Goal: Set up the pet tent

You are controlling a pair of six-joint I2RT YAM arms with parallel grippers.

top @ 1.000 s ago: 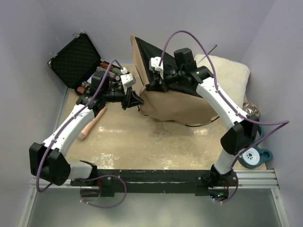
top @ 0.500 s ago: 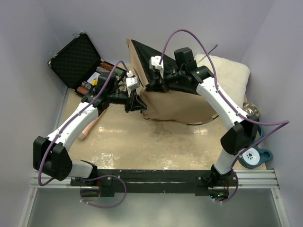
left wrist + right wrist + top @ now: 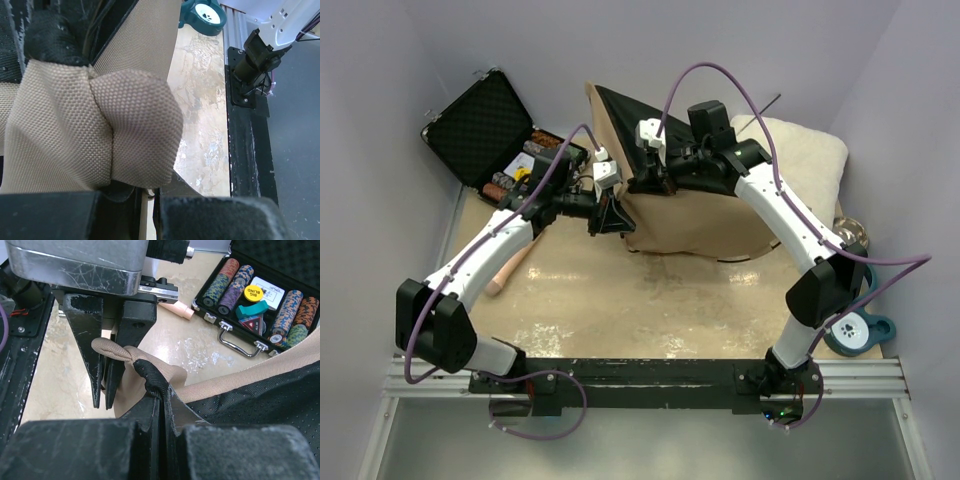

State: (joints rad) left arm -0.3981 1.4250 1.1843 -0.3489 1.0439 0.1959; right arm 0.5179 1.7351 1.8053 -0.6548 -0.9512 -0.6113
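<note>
The pet tent (image 3: 695, 222) lies half collapsed at the back of the table, tan fabric below and black underside (image 3: 625, 112) turned up. My left gripper (image 3: 611, 216) is shut on a bunched tan corner (image 3: 100, 130) of it, which fills the left wrist view above that gripper (image 3: 147, 200). Just right of it, my right gripper (image 3: 646, 181) is shut on a black webbing loop (image 3: 151, 377) at the tent's edge, held right at that gripper (image 3: 163, 407). The left gripper's fingers (image 3: 85, 335) show close ahead in the right wrist view. A thin black pole tip (image 3: 770, 102) sticks out behind.
An open black case (image 3: 478, 122) with poker chips (image 3: 260, 295) stands at the back left. A white fluffy cushion (image 3: 805, 150) lies behind the tent on the right. A wooden stick (image 3: 512, 262) lies under the left arm. A teal holder (image 3: 858, 330) and a metal bowl (image 3: 851, 231) sit at the right edge.
My left gripper has moved slightly right, carrying the tan corner with it. The tent's upper left edge has shifted a little left. The right arm has held still.
</note>
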